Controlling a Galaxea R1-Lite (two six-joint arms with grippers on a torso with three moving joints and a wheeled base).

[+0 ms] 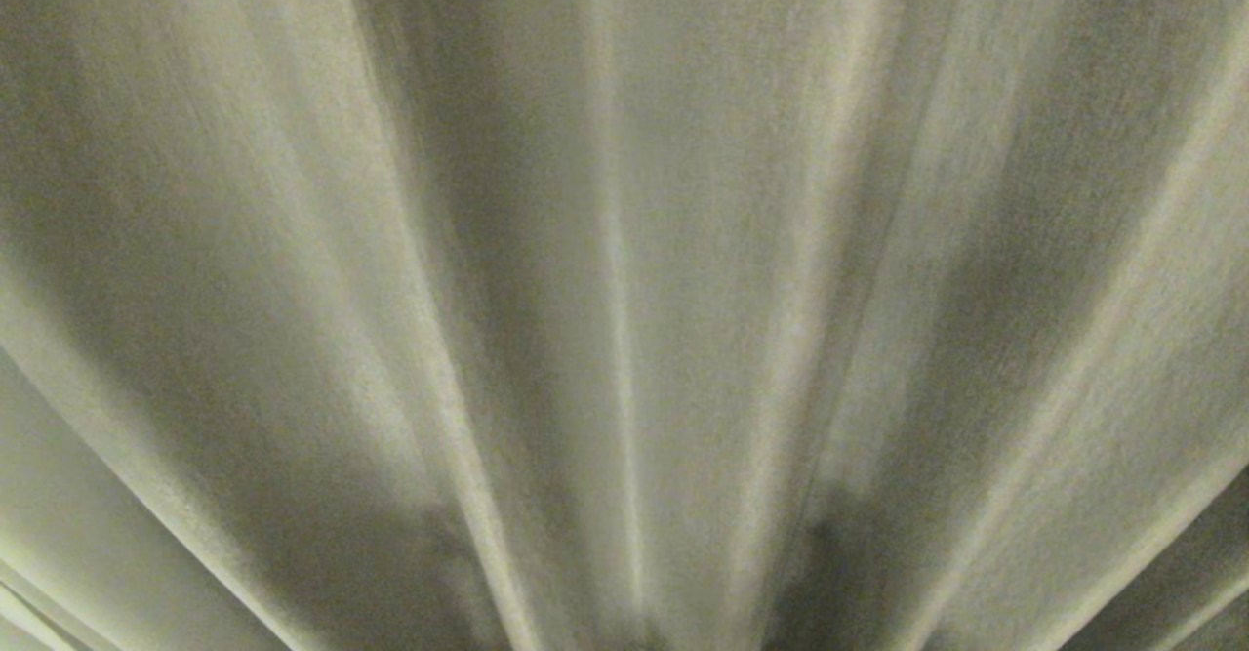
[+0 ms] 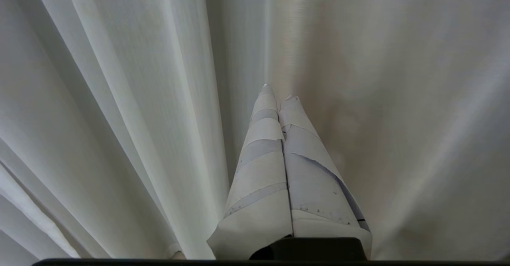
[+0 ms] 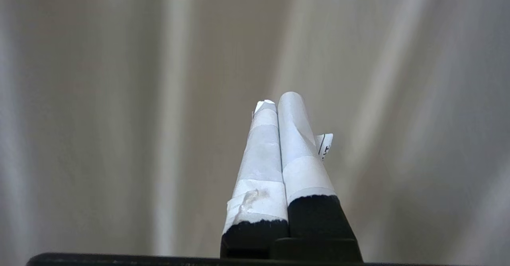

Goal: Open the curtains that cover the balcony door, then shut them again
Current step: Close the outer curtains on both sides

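Pincers (image 2: 277, 92) (image 3: 279, 98) pressed together, facing curtains (image 1: 624, 241)

The curtains (image 1: 624, 241) are matt cream cloth, finely woven with a faint grain, falling in soft pleats. Against that cloth, the left gripper (image 2: 277, 94) has fingers wrapped in dull white tape, creased and scuffed; the right gripper (image 3: 279, 100) shows similar wrapping over matt black plastic
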